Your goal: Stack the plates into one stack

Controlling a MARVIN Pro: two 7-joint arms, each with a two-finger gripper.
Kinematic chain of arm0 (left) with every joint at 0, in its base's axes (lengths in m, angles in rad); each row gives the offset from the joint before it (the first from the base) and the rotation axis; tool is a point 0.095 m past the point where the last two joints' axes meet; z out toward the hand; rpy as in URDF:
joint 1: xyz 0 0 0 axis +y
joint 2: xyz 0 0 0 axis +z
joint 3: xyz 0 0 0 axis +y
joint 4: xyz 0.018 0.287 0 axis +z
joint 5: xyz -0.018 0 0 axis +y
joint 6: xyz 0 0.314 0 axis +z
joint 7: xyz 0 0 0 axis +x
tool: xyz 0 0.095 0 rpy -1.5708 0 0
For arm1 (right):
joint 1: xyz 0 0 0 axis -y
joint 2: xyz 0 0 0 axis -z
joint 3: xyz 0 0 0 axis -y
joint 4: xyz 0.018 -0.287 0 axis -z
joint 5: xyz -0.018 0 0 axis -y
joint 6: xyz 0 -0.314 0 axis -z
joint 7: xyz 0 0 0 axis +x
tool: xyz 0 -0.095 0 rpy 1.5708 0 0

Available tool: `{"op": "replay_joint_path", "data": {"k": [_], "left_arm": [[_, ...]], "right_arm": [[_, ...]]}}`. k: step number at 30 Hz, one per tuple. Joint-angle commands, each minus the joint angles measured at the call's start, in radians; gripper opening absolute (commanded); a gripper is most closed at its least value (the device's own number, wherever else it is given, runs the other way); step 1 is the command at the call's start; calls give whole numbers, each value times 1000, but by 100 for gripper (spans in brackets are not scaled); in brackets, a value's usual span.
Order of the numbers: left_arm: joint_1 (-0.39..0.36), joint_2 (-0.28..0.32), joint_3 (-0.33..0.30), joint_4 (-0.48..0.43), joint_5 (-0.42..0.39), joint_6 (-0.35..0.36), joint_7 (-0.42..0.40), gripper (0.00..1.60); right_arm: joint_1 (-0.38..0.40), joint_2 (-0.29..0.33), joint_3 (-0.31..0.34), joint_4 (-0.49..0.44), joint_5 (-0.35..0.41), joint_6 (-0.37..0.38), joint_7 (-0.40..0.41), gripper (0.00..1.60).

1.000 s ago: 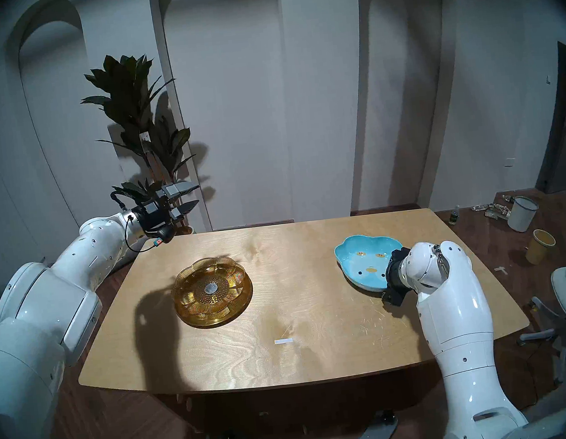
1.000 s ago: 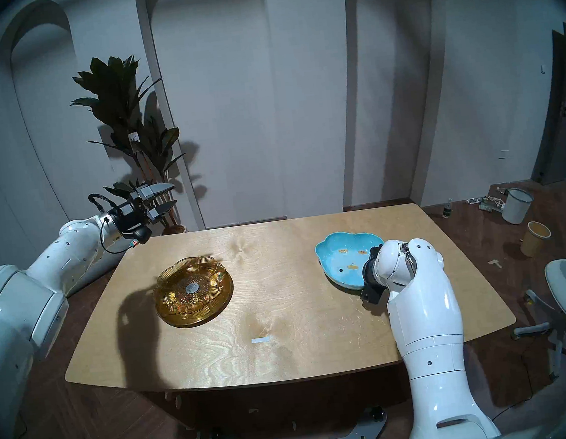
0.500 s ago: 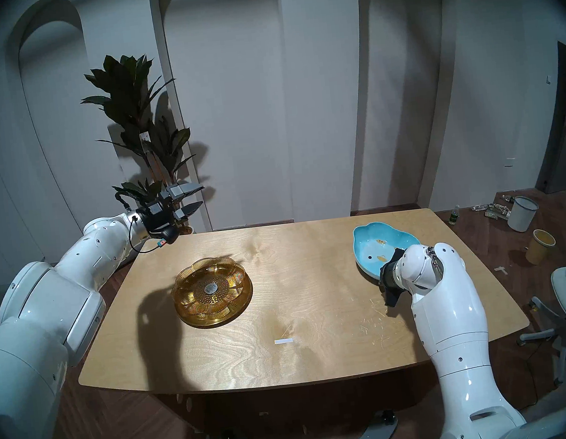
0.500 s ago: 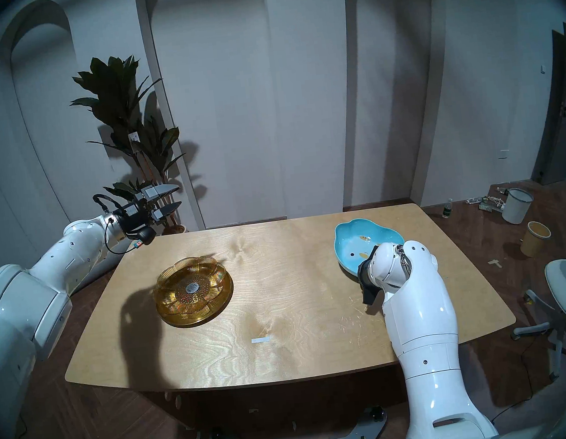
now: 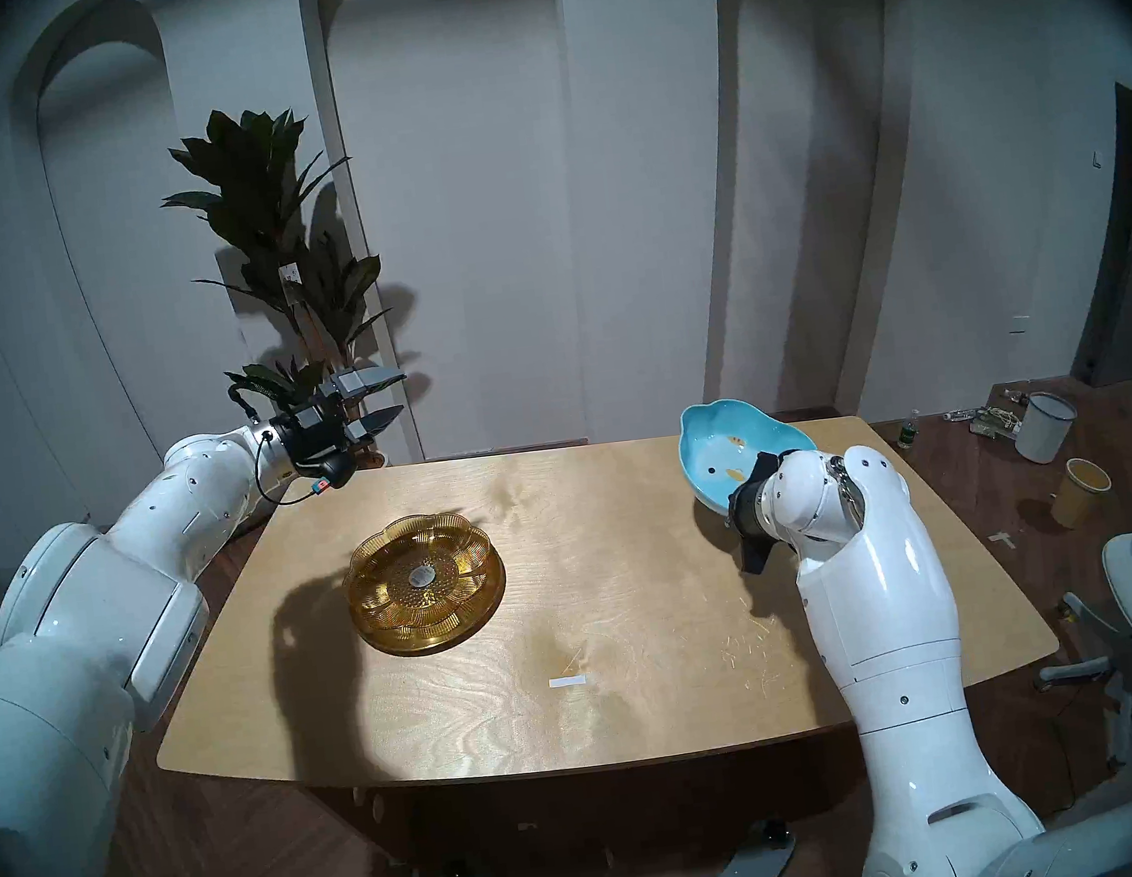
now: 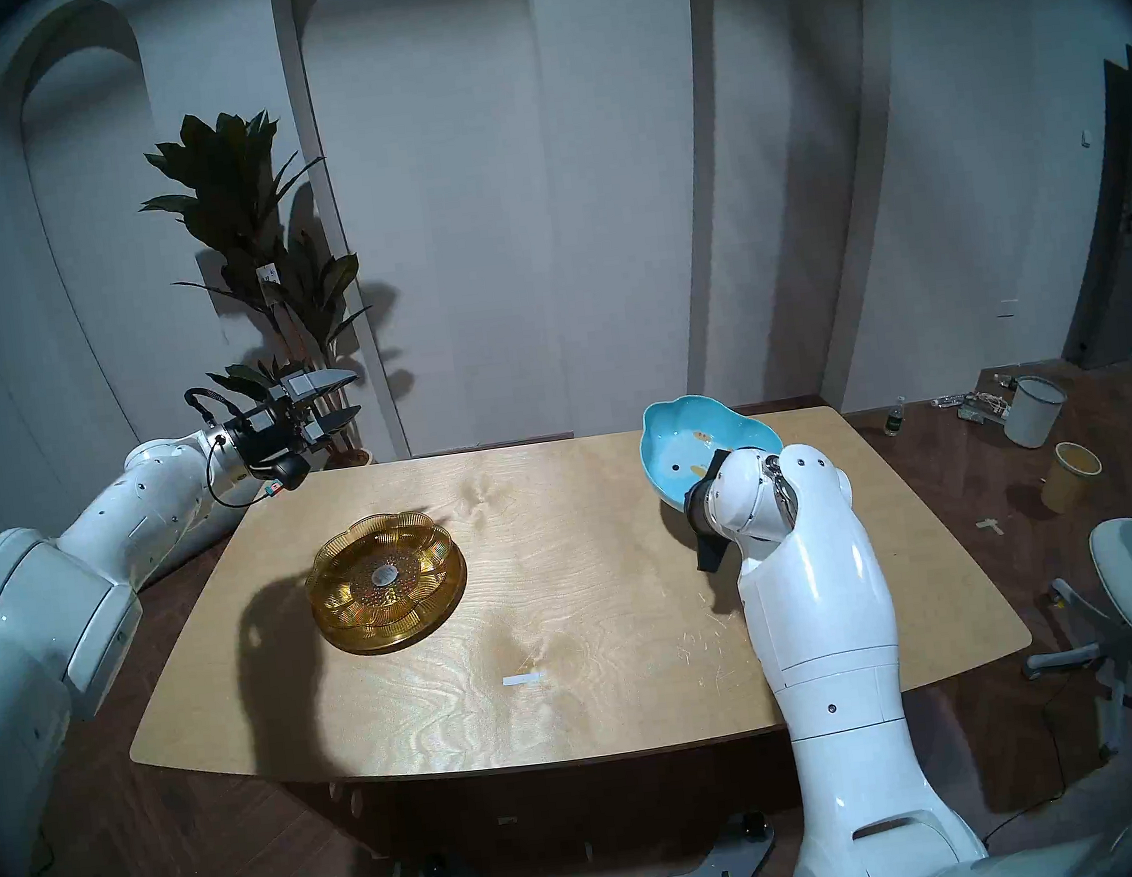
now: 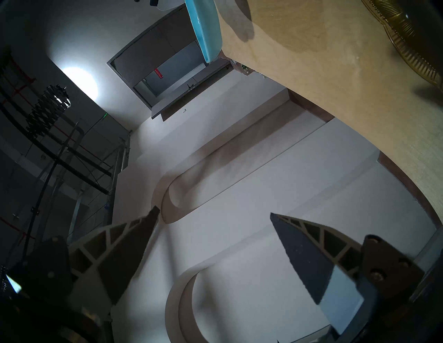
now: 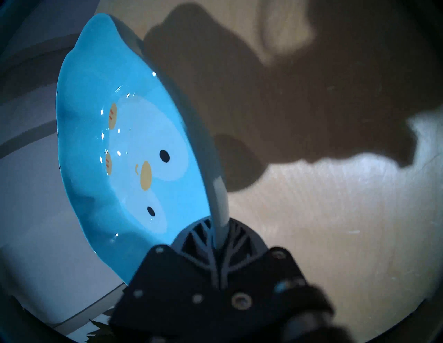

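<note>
Table (image 5: 645, 684) of pale plywood with rounded corners filled the middle of both head views, its top lit from above and crossed by the arm's long shadow on the left. White left arm (image 5: 160, 512) reached in level from the left edge, and its left gripper (image 5: 398, 393) hung in the air above the table's far left corner with its two dark wedge fingers (image 7: 309, 261) standing well apart, holding nothing. White right arm (image 5: 873, 604) rose from the near right corner, and the right gripper (image 8: 219, 239) was clamped tight on the rim of the light-blue glazed lobed dish (image 5: 731, 445), which was lifted clear of the wood and tilted steeply, its inside facing the robot and showing yellow marks and two black dots. That dish hung over the far right part of the table, well apart from the other two plates. On the left half of the table lay the round shiny gold metal plate (image 5: 481, 614), flat on the wood, and inside it sat the amber see-through ribbed flower-shaped plate (image 5: 390, 585) with a small grey sticker (image 5: 421, 575) at its centre. Small white strip of tape (image 5: 567, 682) lay near the front edge, between the two arms.
</note>
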Motion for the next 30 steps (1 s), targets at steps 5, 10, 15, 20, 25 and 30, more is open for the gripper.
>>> {"op": "replay_joint_path", "data": {"k": [5,10,15,20,25,30], "left_arm": [[-61,9,-36,12,-25,-3,-24,160],[-71,17,-50,22,-31,15,-38,160],[-89,26,-69,40,-41,18,-70,160],[-101,28,-87,62,-52,26,-112,160],[-113,26,-101,75,-59,33,-144,160],[-128,19,-113,87,-62,85,-207,160]], "right_arm": [[150,-117,-149,119,-5,11,32,0],[178,-157,-204,142,-12,13,37,0],[209,-195,-258,146,-18,9,39,0],[228,-249,-342,141,-26,-8,38,0],[232,-257,-403,158,-32,-44,35,0],[231,-263,-441,169,-34,-91,41,0]]}}
